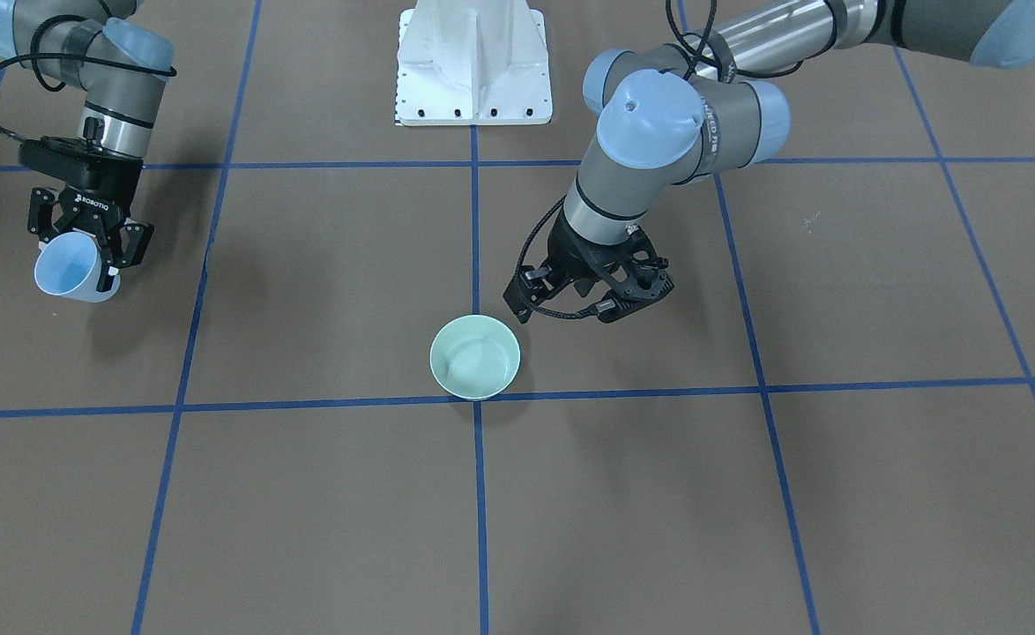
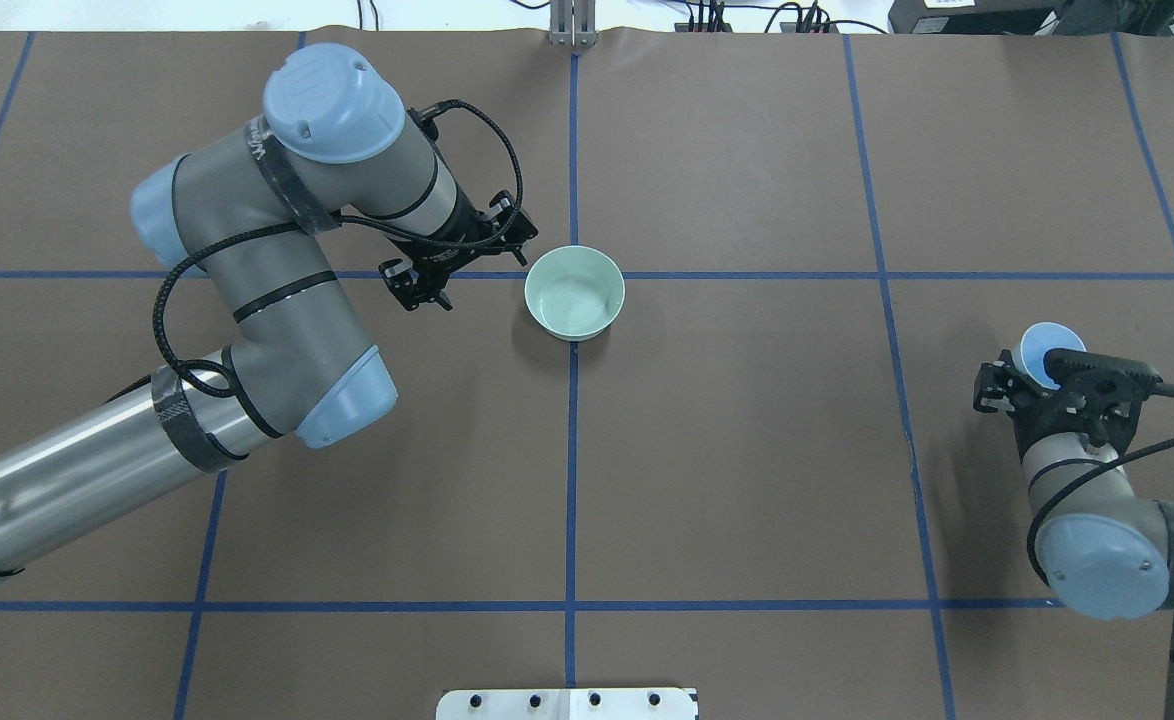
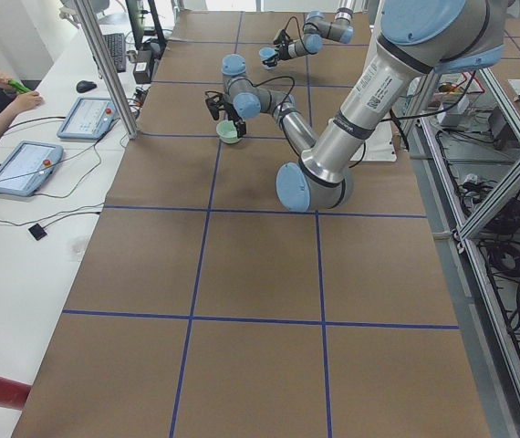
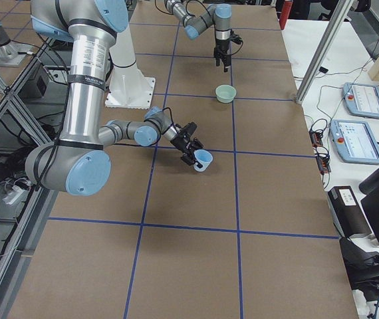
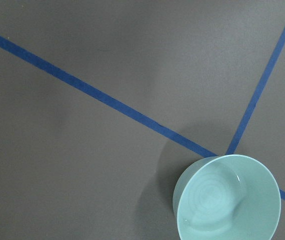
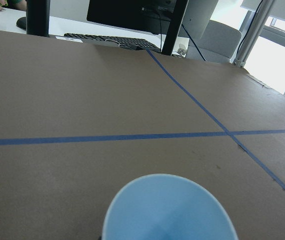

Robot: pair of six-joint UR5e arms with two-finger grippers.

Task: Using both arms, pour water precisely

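1. While the right gripper (image 1: 87, 240) was clamped on a pale-blue cup (image 1: 66, 269), we saw the cup lifted clear of the brown paper table cover (image 1: 879, 291), with its shadow lying apart from it.
2. That cup was smooth, thin-walled and tapered, wider at the rim than at the base. The bowl (image 2: 574, 292) was round, glossy and mint-green with steep sides, and it stood upright on a crossing of the blue tape lines (image 2: 747, 274).
3. The left gripper (image 2: 462, 265) hung just beside the bowl on the robot's left of it, not touching it. Its black fingers were spread wide with nothing between them.
4. The water (image 5: 208, 199) showed only as faint concentric rings low in the bowl, and we could not tell them for certain from the glaze.
5. The right wrist view gave us the cup's rim and blue inside from close behind, though we could not tell there whether it held liquid. The left wrist view caught the bowl in its lower right corner. None of the views showed the whole white pedestal (image 1: 473, 62).
6. The cup was tilted, with its long axis leaning away from the robot and its mouth turned up and towards the operators' side. It was well apart from the bowl, towards the table's right end.
7. Both arms were grey and silver tubes with light-blue round caps. The left arm (image 2: 277, 300) was folded at the elbow and reached to the middle, and the right arm (image 2: 1097, 555) stayed near the right edge.
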